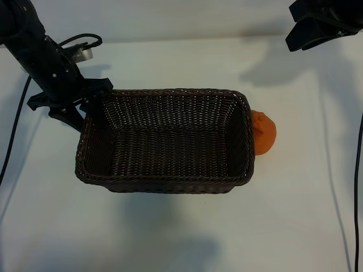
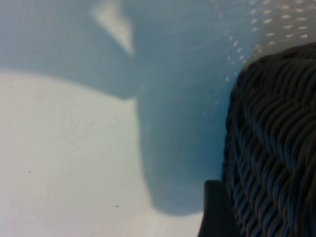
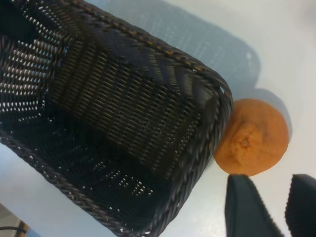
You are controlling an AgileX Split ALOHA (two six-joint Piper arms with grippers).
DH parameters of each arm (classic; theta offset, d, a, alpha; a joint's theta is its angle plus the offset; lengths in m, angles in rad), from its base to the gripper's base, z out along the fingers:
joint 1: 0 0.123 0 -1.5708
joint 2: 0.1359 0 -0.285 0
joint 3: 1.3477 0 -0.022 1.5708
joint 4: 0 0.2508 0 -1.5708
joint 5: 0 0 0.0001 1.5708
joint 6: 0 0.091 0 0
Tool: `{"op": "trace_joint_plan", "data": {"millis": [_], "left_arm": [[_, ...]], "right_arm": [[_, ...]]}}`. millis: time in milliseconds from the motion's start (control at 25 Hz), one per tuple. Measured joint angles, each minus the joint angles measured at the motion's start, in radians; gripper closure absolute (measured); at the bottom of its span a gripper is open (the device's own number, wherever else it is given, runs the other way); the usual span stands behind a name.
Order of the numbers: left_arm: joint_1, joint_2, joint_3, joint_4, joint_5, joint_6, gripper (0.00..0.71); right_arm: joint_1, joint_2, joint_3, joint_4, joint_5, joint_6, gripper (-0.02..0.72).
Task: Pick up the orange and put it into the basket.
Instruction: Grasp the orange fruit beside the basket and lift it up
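My left gripper (image 1: 85, 110) fingers open at basket (image 1: 164, 184) edge, letting go | right gripper (image 3: 269, 210) fingers part open high above table, held still

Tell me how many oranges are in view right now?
1: the orange sits on the table against the basket's right outer wall. The basket's visible interior holds none.

The exterior camera looks steeply down on the white table (image 1: 170, 238), facing both arms. The left wrist camera sits very close to the basket (image 2: 276, 148), catching only its outer wall and bare tabletop. The right wrist camera looks down into the same basket, from farther off, with the orange (image 3: 254, 138) just beside its end.
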State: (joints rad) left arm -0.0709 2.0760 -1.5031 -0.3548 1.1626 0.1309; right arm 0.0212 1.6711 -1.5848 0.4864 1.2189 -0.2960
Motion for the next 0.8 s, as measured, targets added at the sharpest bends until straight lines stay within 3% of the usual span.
{"op": "trace_joint_plan", "data": {"millis": [240,800], "left_arm": [[0.000,-0.020,0.000,-0.016,0.000,0.001,0.208],[0.034,-0.232,-0.001,-0.012,0.013,-0.005,0.208]], "right_arm": [[0.000,0.000,0.000,0.000,0.001,-0.001,0.460],[0.000,0.000,0.000,0.000,0.001,0.000,0.460]]}}
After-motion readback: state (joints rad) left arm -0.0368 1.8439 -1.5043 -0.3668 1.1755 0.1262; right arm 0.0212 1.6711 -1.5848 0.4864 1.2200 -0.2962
